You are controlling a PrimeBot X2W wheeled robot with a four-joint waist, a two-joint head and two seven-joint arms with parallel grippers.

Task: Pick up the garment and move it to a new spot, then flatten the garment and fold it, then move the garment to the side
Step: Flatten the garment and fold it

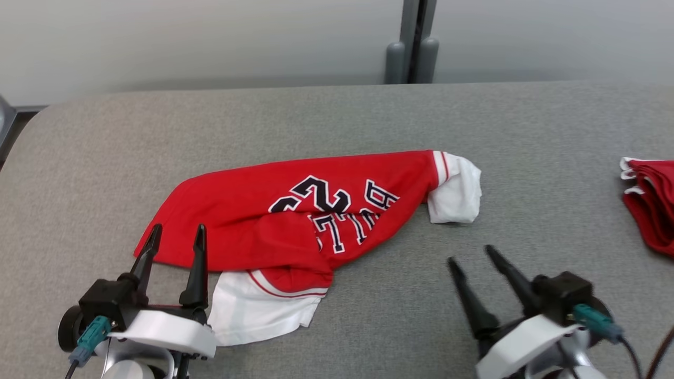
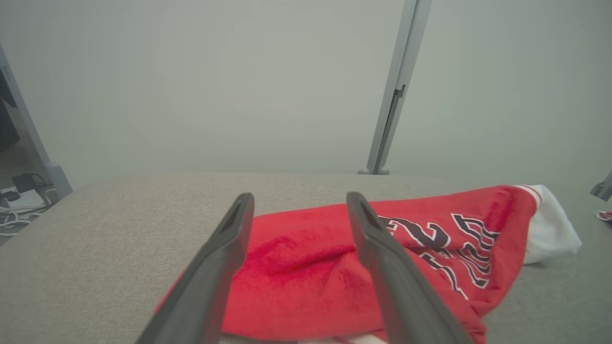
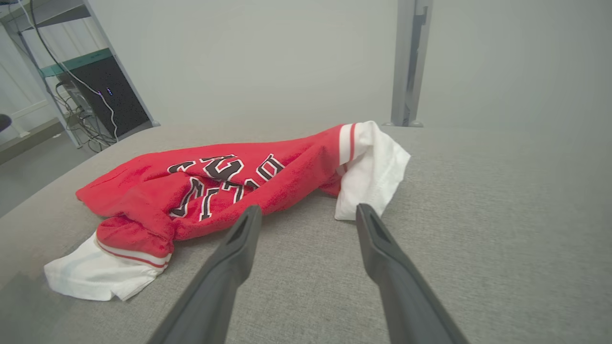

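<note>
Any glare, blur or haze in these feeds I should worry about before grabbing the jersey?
Head view: even soft light, no glare, lettering on the jersey sharp, thin shadow under one white sleeve. Left wrist view: hazy, low contrast, the left gripper soft up close. Right wrist view: crisper, lettering readable, the right gripper blurring toward the bottom edge.

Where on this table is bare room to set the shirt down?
Free: the wide strip between the shirt and the table's far edge, and the gap between its white sleeve and the red clothes at right. Crowded: the near edge, with the left end effector and right end effector.
</note>
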